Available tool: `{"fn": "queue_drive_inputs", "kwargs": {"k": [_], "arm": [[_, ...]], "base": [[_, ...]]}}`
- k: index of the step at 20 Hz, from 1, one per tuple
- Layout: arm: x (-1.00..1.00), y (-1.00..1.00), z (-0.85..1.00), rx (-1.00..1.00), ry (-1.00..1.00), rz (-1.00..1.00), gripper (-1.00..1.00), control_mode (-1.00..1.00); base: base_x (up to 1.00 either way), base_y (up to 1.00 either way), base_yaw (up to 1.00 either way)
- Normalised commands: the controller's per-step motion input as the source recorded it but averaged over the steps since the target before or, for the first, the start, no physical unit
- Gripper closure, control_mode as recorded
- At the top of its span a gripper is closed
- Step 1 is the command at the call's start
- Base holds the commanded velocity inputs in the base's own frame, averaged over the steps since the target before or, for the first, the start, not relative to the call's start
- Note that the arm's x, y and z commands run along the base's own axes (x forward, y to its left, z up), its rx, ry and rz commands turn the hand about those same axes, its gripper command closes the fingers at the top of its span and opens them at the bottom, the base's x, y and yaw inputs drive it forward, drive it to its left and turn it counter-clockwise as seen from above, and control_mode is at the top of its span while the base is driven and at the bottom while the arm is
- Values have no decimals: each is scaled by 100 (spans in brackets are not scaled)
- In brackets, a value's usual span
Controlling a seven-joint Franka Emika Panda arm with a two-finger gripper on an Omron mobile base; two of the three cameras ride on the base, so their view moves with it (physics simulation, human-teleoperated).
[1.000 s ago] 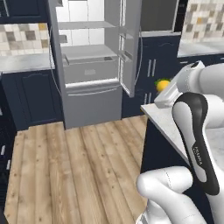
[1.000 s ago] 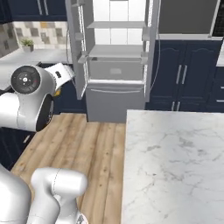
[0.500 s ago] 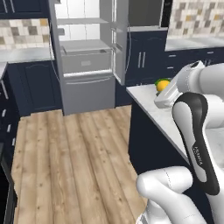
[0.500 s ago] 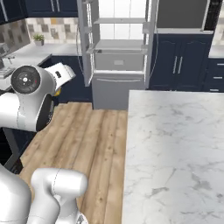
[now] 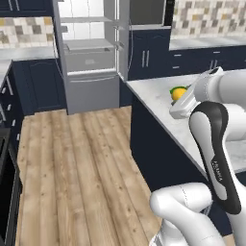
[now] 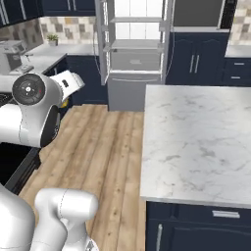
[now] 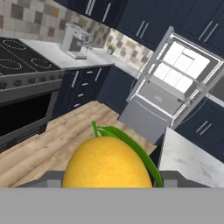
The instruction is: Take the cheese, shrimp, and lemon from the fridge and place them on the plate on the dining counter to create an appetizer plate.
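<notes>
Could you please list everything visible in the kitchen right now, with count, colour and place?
Lemon: one, yellow with green leaves, held between the gripper's fingers.
Fridge: one, pale grey, doors open, at the far end of the wood floor.
Dining counter: one, white marble top on a navy base, right of the floor.
Stove: one, black top, seen in the hand view.
Coffee machine: one, grey, on the worktop beside the stove.
Potted plant: one, green, on the far worktop.
Cabinets: several, navy, along the walls.
Gripper: one, white, closed on the lemon, over the wood floor.
</notes>
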Motion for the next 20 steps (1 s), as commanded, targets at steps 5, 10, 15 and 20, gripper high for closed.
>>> {"fn": "queue_drive_inputs", "kwargs": {"k": [5,10,15,20], "arm": [[0,0,0,0,0,0,100,100],[0,0,0,0,0,0,100,100],[0,0,0,0,0,0,100,100],[0,0,0,0,0,0,100,100]], "base": [[-100,0,0],[-97,-39,0],[-64,-100,-1],[34,-100,-5]]}}
